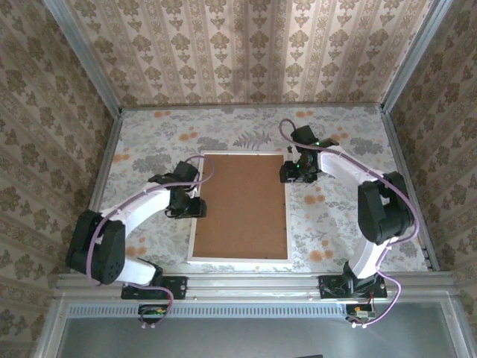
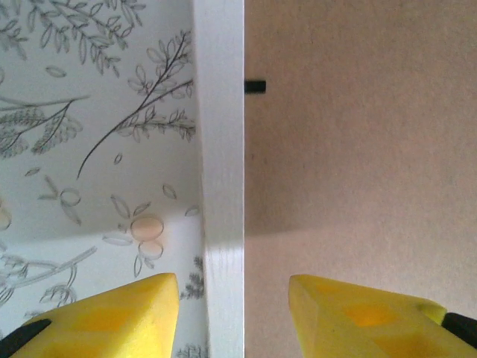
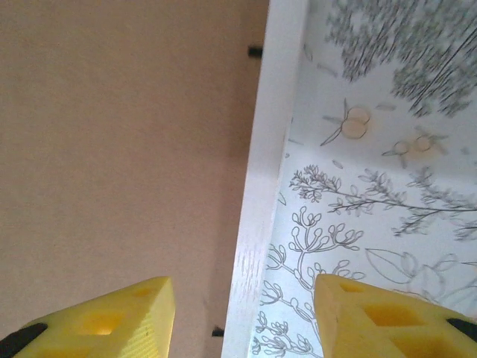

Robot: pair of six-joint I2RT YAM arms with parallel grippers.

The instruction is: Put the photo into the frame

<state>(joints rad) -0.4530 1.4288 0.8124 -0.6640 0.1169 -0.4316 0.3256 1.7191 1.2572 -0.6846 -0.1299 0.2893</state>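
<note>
Your left claw (image 2: 231, 291) is partly open. It has one yellow finger (image 2: 112, 313) on each side of the left edge of the frame (image 2: 222, 149), and it grips nothing. Your right claw (image 3: 242, 291) is partly open too, and it stands over the frame's right edge the same way. The frame lies flat in the middle of the flowery table (image 1: 335, 216). A brown board (image 1: 242, 205) fills it. A small black clip (image 2: 255, 86) sits where the board meets the white edge.
</note>
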